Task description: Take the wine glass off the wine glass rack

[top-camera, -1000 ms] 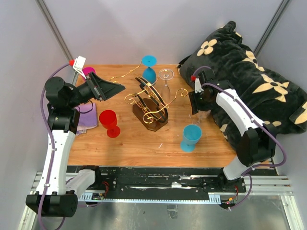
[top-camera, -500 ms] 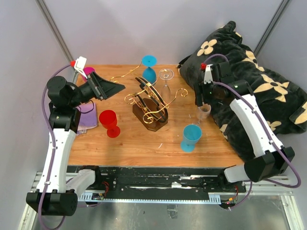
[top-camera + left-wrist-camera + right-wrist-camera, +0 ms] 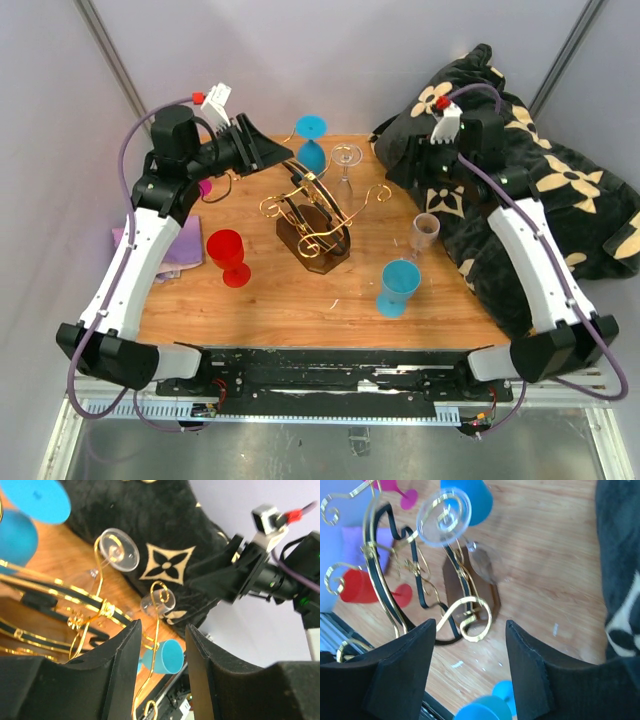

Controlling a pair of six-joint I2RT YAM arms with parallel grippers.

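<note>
The wine glass rack (image 3: 312, 240), gold wire scrolls on a dark wooden base, stands mid-table. A clear wine glass (image 3: 346, 160) (image 3: 119, 550) (image 3: 444, 512) hangs upside down from its back right arm, a blue one (image 3: 311, 135) beside it. My left gripper (image 3: 283, 158) (image 3: 162, 632) hovers at the rack's back left, open; a gold wire shows in its gap and contact cannot be told. High at the rack's right, my right gripper (image 3: 408, 172) (image 3: 470, 625) is open and holds nothing.
Standing on the table are a red glass (image 3: 228, 255), a blue glass (image 3: 400, 285) and a small clear glass (image 3: 427, 230). A pink glass (image 3: 205, 187) shows under the left arm. A black flowered blanket (image 3: 520, 170) fills the right side; a purple cloth (image 3: 180, 245) lies left.
My left arm swung up and right toward the rack's back left arm, its jaws narrowing. My right gripper let go of the small clear glass and rose away toward the back.
</note>
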